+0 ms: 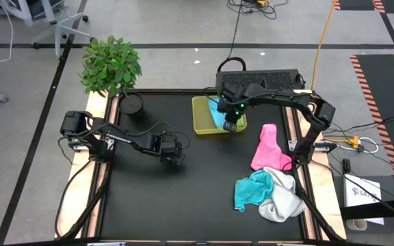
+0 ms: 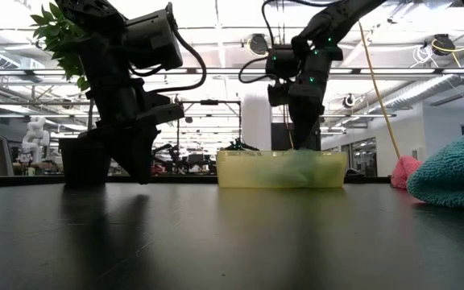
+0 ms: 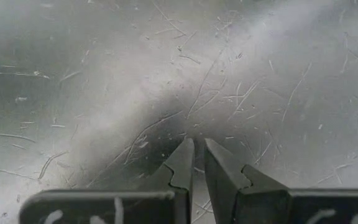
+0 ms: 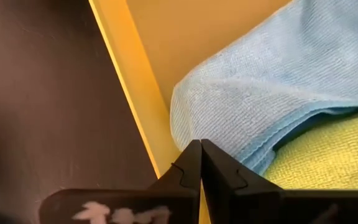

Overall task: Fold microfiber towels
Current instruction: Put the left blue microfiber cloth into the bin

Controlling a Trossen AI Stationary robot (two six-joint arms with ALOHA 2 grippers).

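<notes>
Right arm over the tray, tucking a folded towel in!

From above, the right gripper (image 1: pixel 232 125) hangs over the tray (image 1: pixel 200 116), where the light blue towel (image 1: pixel 216 113) lies; pink towel (image 1: pixel 265 149), teal towel (image 1: pixel 252 190) and white towel (image 1: pixel 282 203) wait unfolded nearby. At table level, the left gripper (image 2: pixel 139 165) stands nose-down beside the tray. Left wrist: fingers nearly together, nothing held. Right wrist: fingers pinched together and empty, over blue lying on the lime green towel (image 4: pixel 328 165). Best lift straight up, clear of the rim.

The black table (image 1: pixel 183 198) carries a yellow-green tray (image 1: pixel 201 117), potted plant (image 1: pixel 111 65), pink towel (image 1: pixel 268 149), teal towel (image 1: pixel 253 188) and white towel (image 1: pixel 282 203).
</notes>
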